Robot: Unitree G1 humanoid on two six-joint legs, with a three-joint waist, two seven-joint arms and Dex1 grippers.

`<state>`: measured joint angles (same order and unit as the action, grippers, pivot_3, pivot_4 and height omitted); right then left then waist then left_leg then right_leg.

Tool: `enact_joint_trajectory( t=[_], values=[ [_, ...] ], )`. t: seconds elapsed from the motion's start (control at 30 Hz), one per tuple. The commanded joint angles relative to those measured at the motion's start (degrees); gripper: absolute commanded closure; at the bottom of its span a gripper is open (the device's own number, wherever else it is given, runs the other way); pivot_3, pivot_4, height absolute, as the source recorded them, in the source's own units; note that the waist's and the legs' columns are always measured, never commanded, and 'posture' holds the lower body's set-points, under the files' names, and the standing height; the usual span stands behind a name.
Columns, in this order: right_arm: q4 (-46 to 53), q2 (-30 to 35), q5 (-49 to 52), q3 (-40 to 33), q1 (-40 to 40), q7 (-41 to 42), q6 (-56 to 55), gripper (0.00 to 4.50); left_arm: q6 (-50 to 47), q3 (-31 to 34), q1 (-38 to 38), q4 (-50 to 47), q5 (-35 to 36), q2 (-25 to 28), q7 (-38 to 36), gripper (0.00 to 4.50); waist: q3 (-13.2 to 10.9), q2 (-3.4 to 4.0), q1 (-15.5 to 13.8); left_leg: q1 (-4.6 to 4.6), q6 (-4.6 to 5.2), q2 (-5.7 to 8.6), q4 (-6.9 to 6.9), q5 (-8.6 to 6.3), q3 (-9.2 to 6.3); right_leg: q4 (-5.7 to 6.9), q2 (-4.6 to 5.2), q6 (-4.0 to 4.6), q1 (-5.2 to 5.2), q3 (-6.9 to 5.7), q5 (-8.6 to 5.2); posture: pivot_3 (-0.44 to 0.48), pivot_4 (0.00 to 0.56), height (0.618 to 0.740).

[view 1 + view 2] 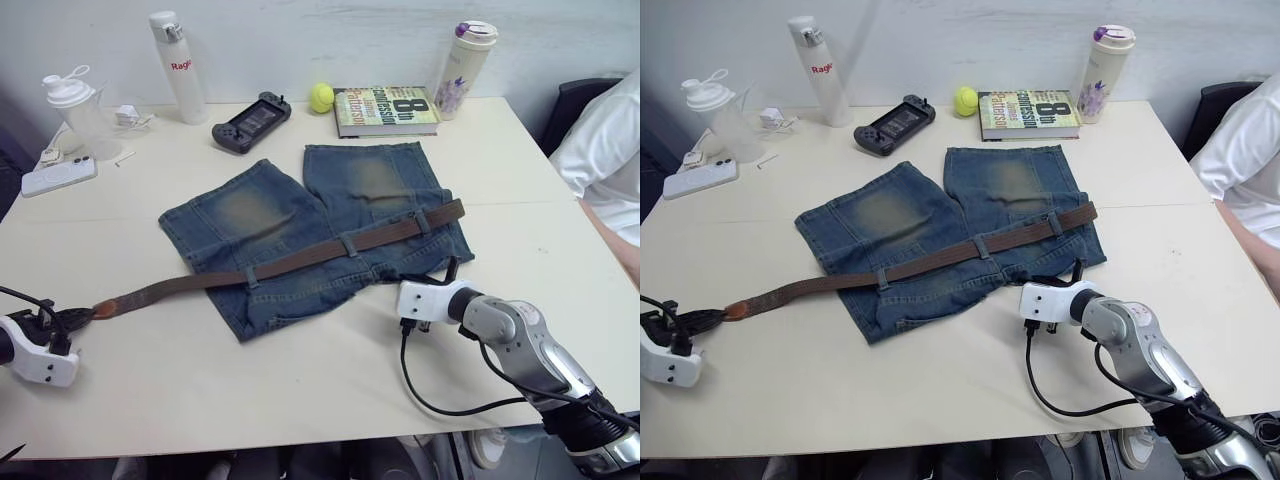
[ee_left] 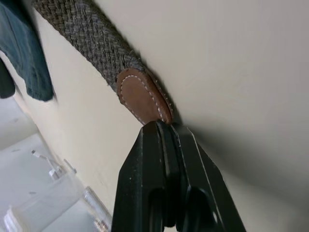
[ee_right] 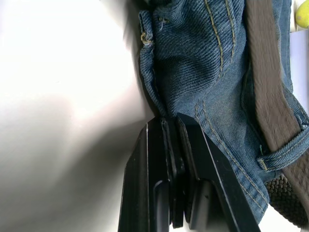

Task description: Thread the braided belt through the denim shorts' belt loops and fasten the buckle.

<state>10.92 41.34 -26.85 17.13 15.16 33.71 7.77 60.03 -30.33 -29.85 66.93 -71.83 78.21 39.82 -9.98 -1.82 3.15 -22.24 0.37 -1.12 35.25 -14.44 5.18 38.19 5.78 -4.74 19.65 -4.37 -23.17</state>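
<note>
The denim shorts [image 1: 300, 230] lie flat mid-table, waistband towards me. The braided belt [image 1: 300, 258] runs through the belt loops [image 1: 347, 243] along the waistband, and its long free end trails left across the table. My left gripper [image 1: 75, 318] is shut on the belt's brown leather tip [image 2: 142, 99] at the far left. My right gripper [image 1: 450, 270] sits at the shorts' near side, fingers [image 3: 193, 159] shut on the denim edge [image 3: 154, 96]. The belt's other end [image 1: 455, 210] rests at the right side of the waistband. The buckle is out of view.
Along the back edge stand a white bottle [image 1: 178, 65], a shaker bottle [image 1: 75, 110], a game controller [image 1: 250, 120], a tennis ball [image 1: 321, 97], a book [image 1: 385, 110] and a flowered tumbler [image 1: 463, 70]. A phone [image 1: 58, 175] lies far left. A person's white sleeve [image 1: 605, 150] is at the right.
</note>
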Motion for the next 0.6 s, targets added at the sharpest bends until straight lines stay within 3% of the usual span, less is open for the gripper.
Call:
enact_joint_trajectory(
  t=[0.03, 0.23, 0.4, 0.47, 0.6],
  values=[
    [1.01, -0.82, -0.52, 0.43, 0.28, 1.54, -0.16, 4.47, -8.27, -5.21, 0.29, 7.0, -4.01, 2.37, 0.65, 4.5, 0.0, 0.0, 0.08, 0.07, -0.04, -0.04, -0.02, -0.03, 0.12, 0.04, 0.01, 0.0, 0.03, -0.01, 0.0, 0.0, 0.15, 0.74],
    [0.9, -1.79, -0.9, 0.33, 0.84, 1.89, 0.04, 4.47, -15.09, -7.37, 0.63, 10.09, -1.06, 2.3, -1.71, 4.5, 0.02, -0.03, 0.07, 0.15, -0.19, -0.24, 0.0, -0.09, 0.38, 0.35, 0.0, 0.0, 0.26, -0.1, 0.0, 0.0, 0.15, 0.74],
    [0.85, -2.12, -0.86, 0.09, 1.09, 2.13, 0.09, 4.47, -9.89, -5.85, -1.63, 9.09, 3.39, 1.46, -2.13, 4.5, 0.05, -0.08, -0.09, 0.15, -0.25, -0.32, 0.02, -0.11, 0.45, 0.36, -0.01, 0.01, 0.32, -0.14, 0.0, 0.0, 0.15, 0.74],
    [0.76, -2.22, -0.75, -0.01, 1.15, 2.19, 0.0, 4.5, -6.72, -3.42, -2.62, 8.97, 7.62, 0.99, -4.53, 3.81, 0.05, -0.17, -0.24, 0.14, -0.26, -0.32, 0.04, -0.11, 0.45, 0.36, 0.0, 0.01, 0.32, -0.14, 0.0, 0.0, 0.15, 0.74],
    [0.41, -2.2, -0.47, -0.28, 1.26, 2.48, -0.22, 4.5, 4.84, 3.53, -5.51, 9.29, 20.54, -0.98, -19.83, 2.31, 0.04, -0.4, -0.8, 0.09, -0.29, -0.35, 0.18, -0.14, 0.43, 0.36, 0.0, 0.01, 0.3, -0.24, 0.0, 0.0, 0.15, 0.74]
  ],
)
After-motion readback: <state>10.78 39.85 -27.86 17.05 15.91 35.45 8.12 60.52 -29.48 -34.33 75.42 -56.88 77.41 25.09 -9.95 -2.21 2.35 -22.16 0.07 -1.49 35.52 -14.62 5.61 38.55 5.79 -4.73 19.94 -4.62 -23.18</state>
